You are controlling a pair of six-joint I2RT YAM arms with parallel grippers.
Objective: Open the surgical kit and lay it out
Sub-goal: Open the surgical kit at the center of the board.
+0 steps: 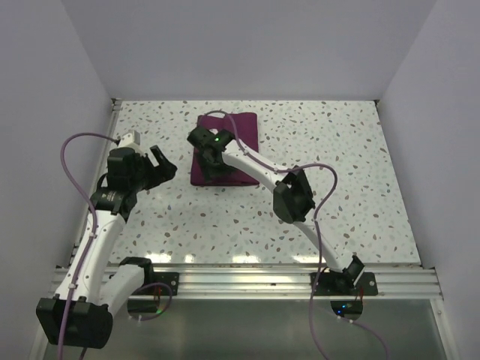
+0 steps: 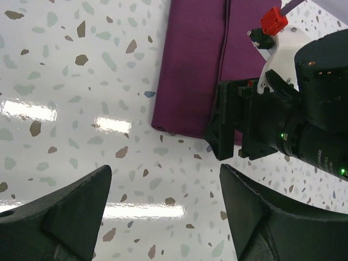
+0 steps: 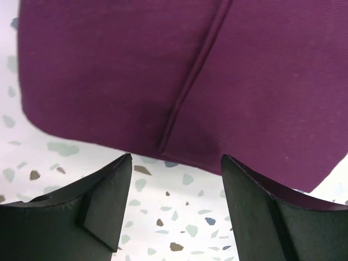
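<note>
left gripper (image 2: 164,171): jaws apart, empty, over table (image 2: 65,70) just left of the kit
right gripper (image 3: 175,159): jaws apart, empty, at the kit's near edge
surgical kit (image 1: 247,124): folded shut, mid-table
tip: pinch only the top flap edge (image 3: 190,81), peel outward

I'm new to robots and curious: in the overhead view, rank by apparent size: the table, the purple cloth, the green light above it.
Largest: table.
Next: purple cloth.
Smallest by far: green light, despite being nearer the camera.
</note>
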